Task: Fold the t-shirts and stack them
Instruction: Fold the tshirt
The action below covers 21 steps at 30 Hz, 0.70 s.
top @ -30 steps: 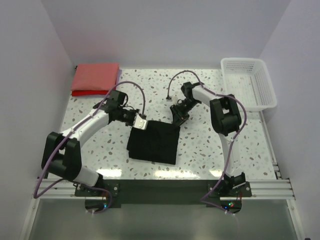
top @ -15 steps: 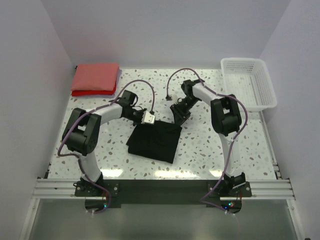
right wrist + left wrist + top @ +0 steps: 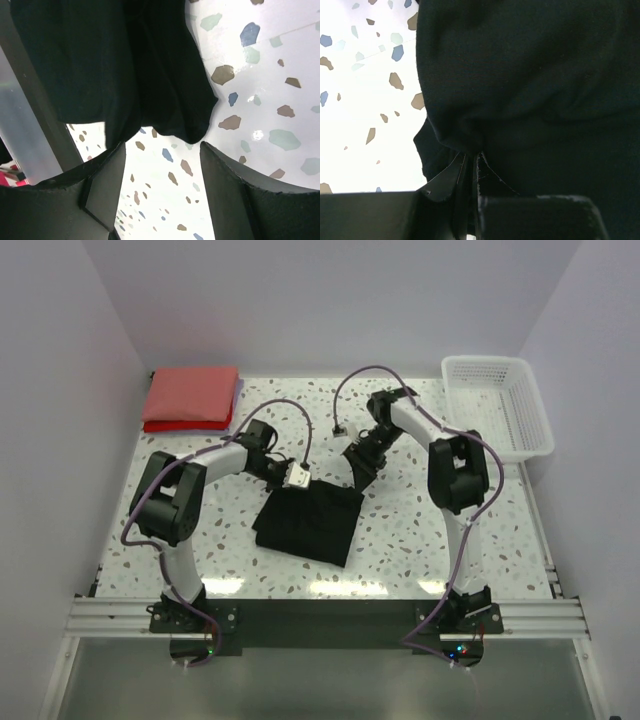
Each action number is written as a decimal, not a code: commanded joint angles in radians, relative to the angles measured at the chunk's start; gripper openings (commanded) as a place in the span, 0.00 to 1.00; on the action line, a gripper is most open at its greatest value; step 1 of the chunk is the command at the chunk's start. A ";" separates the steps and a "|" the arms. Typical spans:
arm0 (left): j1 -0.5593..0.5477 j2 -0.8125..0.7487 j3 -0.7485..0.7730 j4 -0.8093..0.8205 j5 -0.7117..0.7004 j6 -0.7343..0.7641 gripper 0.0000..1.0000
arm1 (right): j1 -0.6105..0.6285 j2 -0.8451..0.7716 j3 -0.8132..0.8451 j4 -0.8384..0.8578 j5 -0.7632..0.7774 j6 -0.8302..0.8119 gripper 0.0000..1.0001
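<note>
The black t-shirt lies folded on the table's middle, slightly skewed. My left gripper is shut on its far left corner; in the left wrist view the closed jaws pinch a fold of the black cloth at the gripper. My right gripper is open at the shirt's far right corner. In the right wrist view the gripper has the black cloth's edge just beyond its fingertips, with nothing between them. Folded coral-red t-shirts are stacked at the far left, with a thin purple-blue edge.
A white lattice basket stands at the far right corner. White walls close in the table on the left, back and right. A purple cable loops above each arm.
My left arm's elbow has swung in and the gripper has dragged the black shirt's corner slightly right, skewing the shirt. My right gripper has drawn back a little from the shirt's corner.
</note>
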<state>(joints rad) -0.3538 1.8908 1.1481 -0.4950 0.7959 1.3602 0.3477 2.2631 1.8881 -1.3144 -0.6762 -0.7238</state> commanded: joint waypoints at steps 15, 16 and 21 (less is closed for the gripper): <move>0.004 0.021 0.002 -0.037 0.016 0.033 0.00 | 0.011 0.007 0.049 0.040 -0.128 0.073 0.55; 0.004 0.022 0.005 -0.037 0.016 0.033 0.00 | 0.014 0.010 0.045 0.067 -0.117 0.086 0.55; 0.004 0.031 0.010 -0.039 0.012 0.036 0.00 | 0.031 0.041 0.032 0.127 -0.066 0.118 0.54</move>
<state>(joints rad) -0.3538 1.8977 1.1481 -0.5022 0.7998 1.3804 0.3668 2.2791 1.9289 -1.2552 -0.7727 -0.6373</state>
